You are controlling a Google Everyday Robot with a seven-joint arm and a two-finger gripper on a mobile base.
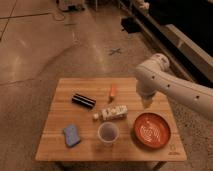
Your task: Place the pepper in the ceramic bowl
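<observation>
The pepper (112, 91) is lying on the desk (59, 149) near its far edge, beyond the white bottle (114, 113). It is lying well apart from the ceramic bowl (137, 131), which is sitting empty at the near right corner. The gripper (146, 103) is hanging over the desk's right side, between the pepper and the bowl and near the bowl's far rim; it is not holding the pepper, and whether it is open or closed cannot be told. By this layout no part of the task is done: reaching, grasping, carrying and releasing the pepper into the bowl are all remaining.
</observation>
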